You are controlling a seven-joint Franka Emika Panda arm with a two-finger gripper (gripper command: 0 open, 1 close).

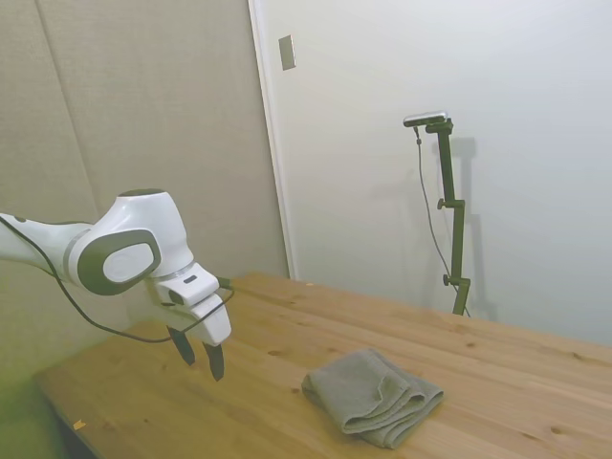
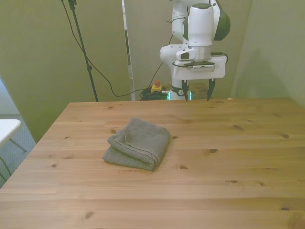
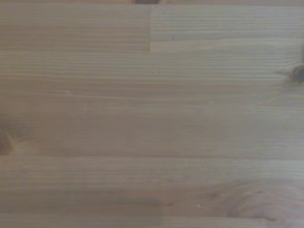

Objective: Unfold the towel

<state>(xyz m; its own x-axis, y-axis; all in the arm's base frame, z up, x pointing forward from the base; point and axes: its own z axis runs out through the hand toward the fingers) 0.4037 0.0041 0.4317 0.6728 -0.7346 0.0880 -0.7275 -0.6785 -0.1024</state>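
The grey-olive towel (image 1: 373, 397) (image 2: 137, 143) lies folded in thick layers on the wooden table (image 2: 228, 157), left of centre in the front view. My gripper (image 1: 199, 359) (image 2: 197, 94) hangs open above the table's far edge, well clear of the towel, with nothing between its fingers. Its dark fingertips (image 1: 216, 363) point down. The wrist view holds only bare wood planks (image 3: 152, 118); the towel is out of that view.
A wall stands close behind the table in the side view. In the front view cables and a small box with a red button (image 2: 156, 87) lie behind the table's far edge. A white surface (image 2: 7, 129) sits at the front view's left.
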